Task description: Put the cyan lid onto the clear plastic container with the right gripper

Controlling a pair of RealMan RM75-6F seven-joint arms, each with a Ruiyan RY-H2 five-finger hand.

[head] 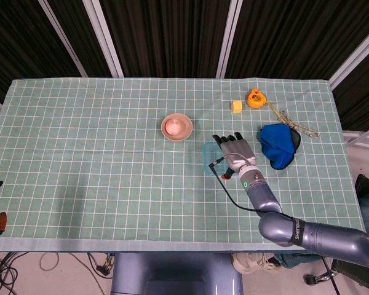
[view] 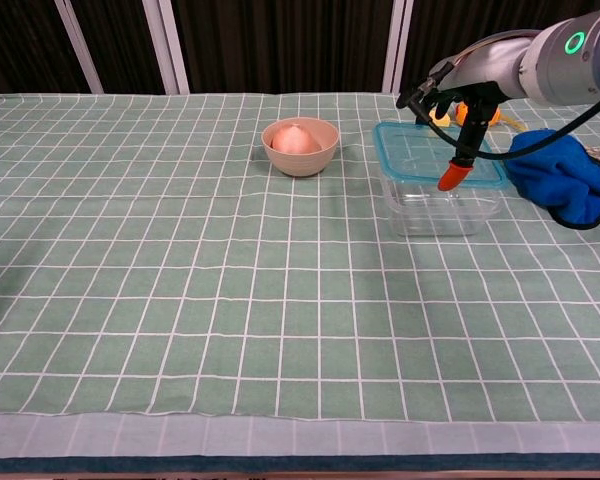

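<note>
Right hand (view: 458, 100) grasping cyan lid (view: 435, 155), fingers over far edge; lid near level, long axis left-right, over clear plastic container (view: 438, 207).

A matt green checked cloth (view: 180, 260) covered the table. The lid (view: 420, 155) and box (view: 435, 212) looked like glossy clear plastic. A blue glove (view: 560, 178) looked soft.
</note>
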